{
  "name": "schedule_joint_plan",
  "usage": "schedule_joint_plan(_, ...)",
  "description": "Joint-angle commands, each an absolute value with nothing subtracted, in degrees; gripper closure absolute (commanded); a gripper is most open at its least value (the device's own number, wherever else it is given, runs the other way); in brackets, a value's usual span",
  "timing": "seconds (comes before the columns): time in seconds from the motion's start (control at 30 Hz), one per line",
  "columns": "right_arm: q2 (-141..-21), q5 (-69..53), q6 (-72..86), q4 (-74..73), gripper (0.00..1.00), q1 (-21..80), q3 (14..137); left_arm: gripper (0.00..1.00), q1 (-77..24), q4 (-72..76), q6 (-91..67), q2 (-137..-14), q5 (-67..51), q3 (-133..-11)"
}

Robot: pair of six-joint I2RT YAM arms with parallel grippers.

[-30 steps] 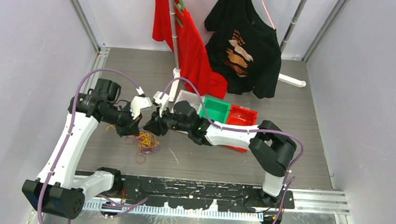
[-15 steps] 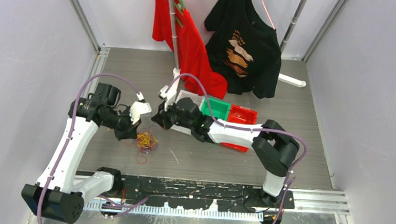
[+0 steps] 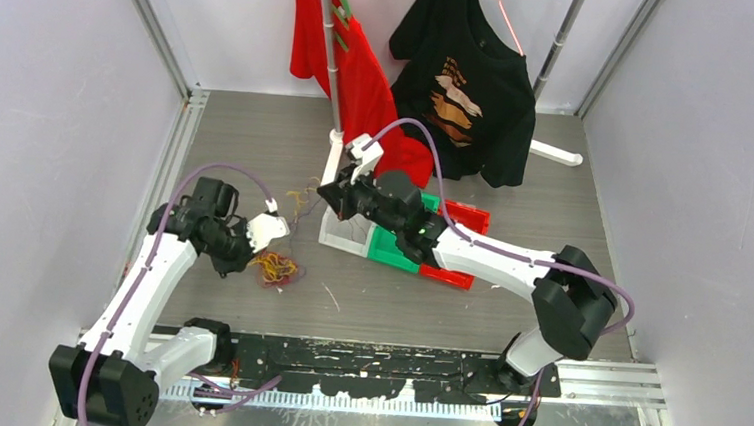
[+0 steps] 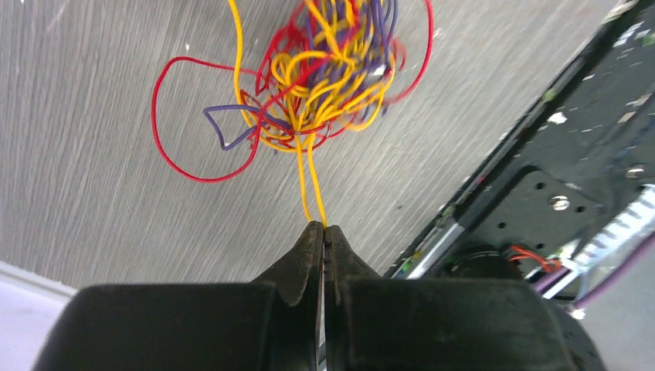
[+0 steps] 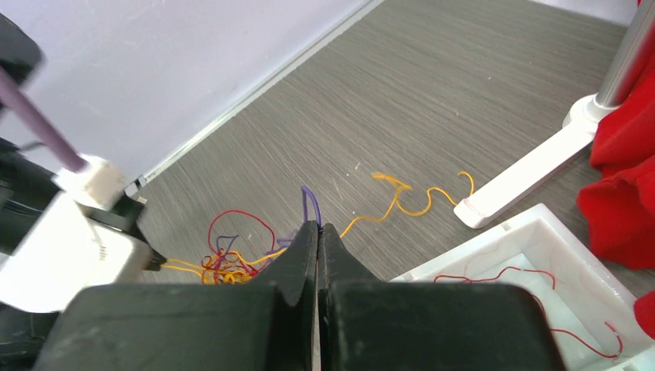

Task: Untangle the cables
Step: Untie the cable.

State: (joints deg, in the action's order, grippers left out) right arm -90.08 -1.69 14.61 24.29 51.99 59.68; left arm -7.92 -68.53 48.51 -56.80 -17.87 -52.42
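A tangle of thin red, yellow and purple cables (image 3: pixel 275 266) lies on the grey floor; it also shows in the left wrist view (image 4: pixel 332 69) and the right wrist view (image 5: pixel 220 263). My left gripper (image 3: pixel 253 255) sits at the tangle's left edge, shut (image 4: pixel 323 226) on a yellow cable (image 4: pixel 307 182) that runs taut into the tangle. My right gripper (image 3: pixel 326 197) is raised to the upper right of the tangle, shut (image 5: pixel 317 226) on a purple cable (image 5: pixel 309 202). A loose yellow cable (image 5: pixel 409 197) lies on the floor beyond it.
A white bin (image 3: pixel 343 239), a green bin (image 3: pixel 390 252) and a red bin (image 3: pixel 465 219) stand under my right arm. The white bin (image 5: pixel 502 232) holds a red cable (image 5: pixel 494 274). A rack's white foot (image 5: pixel 533 166), a red shirt (image 3: pixel 362 82) and a black shirt (image 3: pixel 472 89) are behind.
My right gripper has lifted and moved back and right, away from the tangle, drawing strands out with it. My left gripper has shifted slightly left and stayed shut at the tangle.
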Motion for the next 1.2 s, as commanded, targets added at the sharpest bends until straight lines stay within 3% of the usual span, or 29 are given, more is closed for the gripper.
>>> schedule_joint_plan(0.0, -84.97, -0.11, 15.98, 26.4, 0.99, 51.29, 60.3, 1.0, -7.87, -60.58, 51.43, -55.59, -7.0, -47.3)
schedule_joint_plan(0.17, -83.06, -0.97, 16.52, 24.57, 0.99, 51.15, 62.87, 1.0, -5.17, -50.73, 55.69, -56.27, 0.01, -39.36)
schedule_joint_plan(0.57, -78.8, -2.27, 18.15, 20.38, 0.99, 48.52, 70.99, 1.0, 10.8, -41.85, 59.15, -66.79, -4.12, -37.99)
schedule_joint_plan(1.17, -73.72, -5.51, 22.38, 15.5, 0.99, 44.53, 82.46, 1.0, 15.1, -37.02, 62.97, -71.74, -0.75, -35.85)
